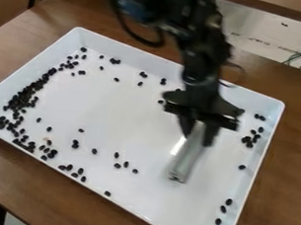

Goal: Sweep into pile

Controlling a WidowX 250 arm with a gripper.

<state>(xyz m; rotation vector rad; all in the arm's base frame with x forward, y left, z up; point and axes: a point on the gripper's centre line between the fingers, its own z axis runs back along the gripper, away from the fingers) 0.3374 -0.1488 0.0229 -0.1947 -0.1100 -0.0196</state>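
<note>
Gripping a pale, shiny bar (186, 159), the claw (198, 132) is hanging over the right half of the white tray (131, 132); the bar's long axis is slanting toward the near rim, while the black beans (23, 97) are massing thickest well apart, along the left wall.

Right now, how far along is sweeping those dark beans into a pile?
Partly done, it seems: a dense band of beans lines the white tray's left side as pictured. In hand: the gripper holds a pale bar, probably the sweeper. Left to gather: loose beans by the right wall and strays elsewhere.
</note>
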